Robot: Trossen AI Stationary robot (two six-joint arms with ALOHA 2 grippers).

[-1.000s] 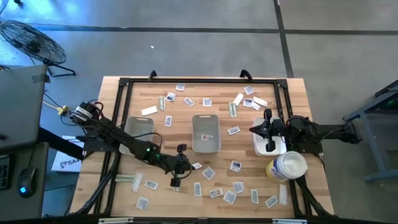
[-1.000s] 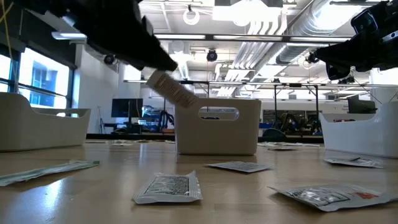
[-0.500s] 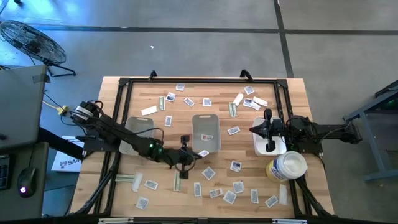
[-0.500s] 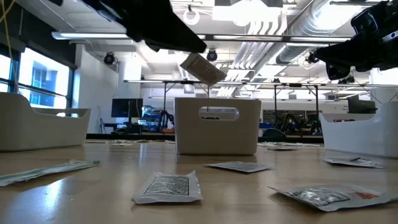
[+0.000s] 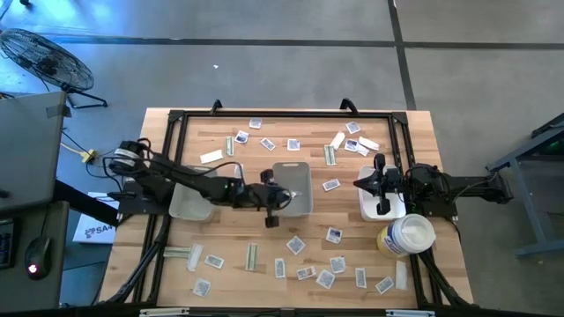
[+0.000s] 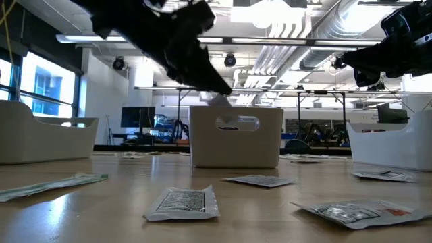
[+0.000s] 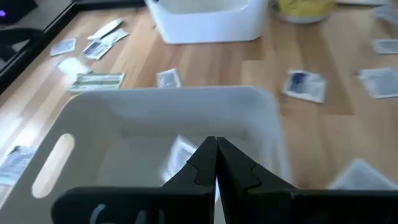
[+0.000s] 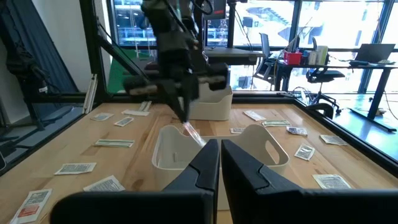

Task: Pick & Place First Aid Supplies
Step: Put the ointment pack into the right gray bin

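Observation:
My left gripper (image 5: 280, 195) hangs over the middle grey tray (image 5: 292, 170), shut on a small white packet (image 8: 191, 132). In the low view the packet (image 6: 217, 100) shows just above the tray's rim (image 6: 236, 108). Another packet (image 7: 177, 155) lies inside the tray. Many first aid supplies, such as square sachets (image 5: 295, 245) and narrow strips (image 5: 250, 256), lie flat on the wooden table. My right gripper (image 5: 359, 184) is shut and holds nothing, level at the table's right, over the white tray (image 5: 392, 211). My left gripper pinches the packet's upper end (image 8: 186, 126) between its two fingers. The fingers (image 8: 179, 115) slant down from the table's left side. The packet hangs below the fingertips, tilted, clear of the tray and over its inside.
A second grey tray (image 5: 194, 187) stands at the left. A round white tub with a yellow label (image 5: 405, 236) sits at the right near side. A black frame (image 5: 282, 114) runs round the table. Packets lie thick along the near and far sides.
My left gripper has carried the packet from the near left part of the table toward the far edge and to the right, until it stands over the middle grey tray. It has stayed shut on the packet, which hangs clear all the way.

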